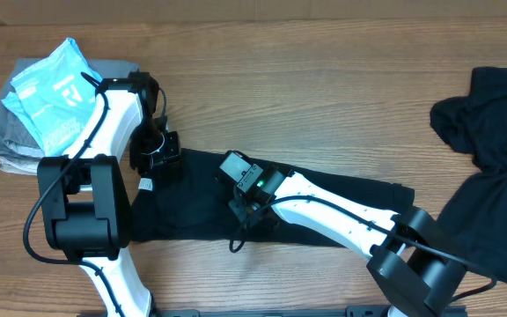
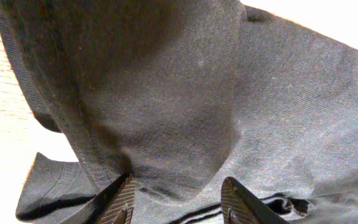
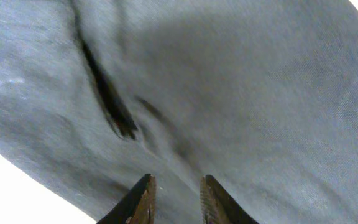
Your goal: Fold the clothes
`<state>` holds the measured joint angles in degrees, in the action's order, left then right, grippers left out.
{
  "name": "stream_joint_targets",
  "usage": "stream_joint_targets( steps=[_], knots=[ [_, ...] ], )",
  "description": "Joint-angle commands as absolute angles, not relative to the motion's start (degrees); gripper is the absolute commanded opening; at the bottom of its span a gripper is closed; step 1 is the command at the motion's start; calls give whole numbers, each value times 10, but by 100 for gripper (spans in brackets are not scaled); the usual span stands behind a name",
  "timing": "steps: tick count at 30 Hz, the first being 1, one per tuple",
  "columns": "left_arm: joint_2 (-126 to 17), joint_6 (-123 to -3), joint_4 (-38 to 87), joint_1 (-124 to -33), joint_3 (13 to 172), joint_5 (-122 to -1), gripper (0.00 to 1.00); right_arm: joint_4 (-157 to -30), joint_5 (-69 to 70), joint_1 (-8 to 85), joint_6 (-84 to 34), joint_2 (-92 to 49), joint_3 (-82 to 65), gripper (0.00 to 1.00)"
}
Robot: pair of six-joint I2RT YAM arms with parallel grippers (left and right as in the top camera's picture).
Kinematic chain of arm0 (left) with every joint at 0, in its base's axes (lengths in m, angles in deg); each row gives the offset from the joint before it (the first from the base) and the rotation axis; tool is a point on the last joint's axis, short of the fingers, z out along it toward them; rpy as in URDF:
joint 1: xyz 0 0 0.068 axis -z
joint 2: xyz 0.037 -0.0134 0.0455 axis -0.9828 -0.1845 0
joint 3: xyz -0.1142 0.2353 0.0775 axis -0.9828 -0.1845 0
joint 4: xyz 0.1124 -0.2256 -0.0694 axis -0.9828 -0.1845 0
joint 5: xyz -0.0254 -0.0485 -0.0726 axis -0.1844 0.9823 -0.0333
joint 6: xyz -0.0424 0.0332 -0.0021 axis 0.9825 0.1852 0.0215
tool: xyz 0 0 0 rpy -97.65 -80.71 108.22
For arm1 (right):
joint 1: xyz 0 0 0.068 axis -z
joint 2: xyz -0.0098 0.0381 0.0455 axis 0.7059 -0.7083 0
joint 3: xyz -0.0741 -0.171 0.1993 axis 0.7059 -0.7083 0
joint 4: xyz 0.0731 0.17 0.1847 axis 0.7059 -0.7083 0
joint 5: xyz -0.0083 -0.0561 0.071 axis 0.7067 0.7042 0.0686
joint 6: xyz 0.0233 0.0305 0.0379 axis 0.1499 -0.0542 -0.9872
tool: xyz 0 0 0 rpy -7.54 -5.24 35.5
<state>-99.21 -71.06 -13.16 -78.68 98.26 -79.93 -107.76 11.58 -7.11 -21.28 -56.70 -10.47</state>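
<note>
Left hand and right hand hang over the shirt, jaws parted, gripping nothing; a second shirt lies right of both.

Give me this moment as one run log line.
task: fold clothes | left gripper: open, at black T-shirt, left end | right gripper: open, mid-shirt | second T-shirt: unfolded, far right

A light-blue plastic package with white print lies on folded grey clothes, on the brown wooden surface.
</note>
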Motion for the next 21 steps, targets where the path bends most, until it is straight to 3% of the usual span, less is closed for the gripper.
stream_joint_targets(
  steps=[1, 16, 21],
  knots=[
    [-984, -716, -132, -791, 979, -791, 49, -1055, 102, -72, -203, -556, -119, 32],
    [-984, -716, -131, -791, 979, -788, 50, -965, 94, -72, -141, -556, -201, 34],
    [-984, -716, -132, -791, 979, -788, 50, -962, 94, -72, -141, -556, -200, 18]
  ],
)
